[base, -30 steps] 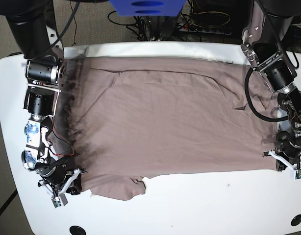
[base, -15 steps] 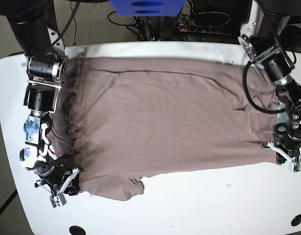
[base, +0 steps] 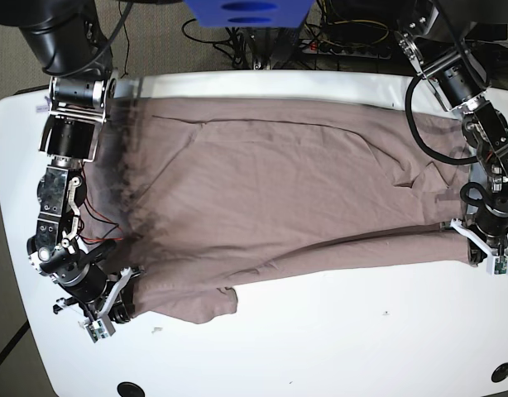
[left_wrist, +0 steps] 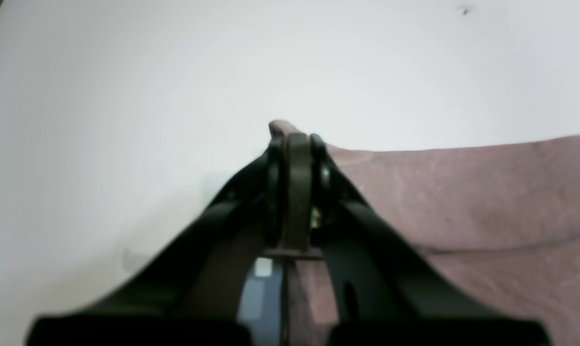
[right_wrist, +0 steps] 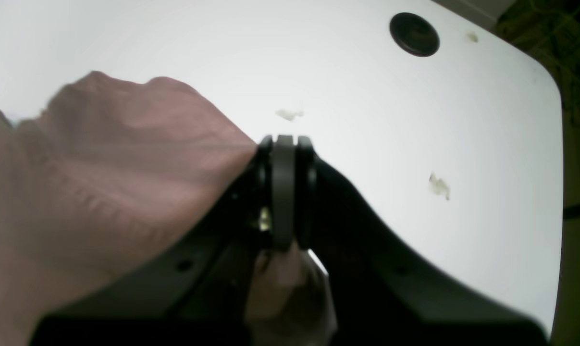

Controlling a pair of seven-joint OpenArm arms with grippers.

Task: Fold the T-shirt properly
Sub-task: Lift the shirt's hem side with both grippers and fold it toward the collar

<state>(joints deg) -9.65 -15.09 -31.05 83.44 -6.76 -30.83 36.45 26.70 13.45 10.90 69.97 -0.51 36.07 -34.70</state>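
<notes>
The mauve-brown T-shirt (base: 270, 198) lies spread across the white table (base: 337, 347), its near hem pulled up off the front edge. At the base view's left, my right gripper (base: 122, 310) is shut on the shirt's near-left corner; the right wrist view shows its jaws (right_wrist: 284, 144) pressed together with cloth (right_wrist: 102, 158) pinched and bunched beside them. At the base view's right, my left gripper (base: 479, 248) is shut on the near-right corner; in the left wrist view the fabric (left_wrist: 462, 192) runs into the closed fingertips (left_wrist: 294, 139).
Black round grommets sit at the table's front corners (base: 130, 388) (base: 502, 372), one also in the right wrist view (right_wrist: 413, 34). Small pale scraps (right_wrist: 438, 185) mark the tabletop. Cables and a power strip (base: 353, 45) lie behind the table.
Both grippers have moved toward the table's back, dragging the shirt's near hem with them. More bare table now shows along the front.
</notes>
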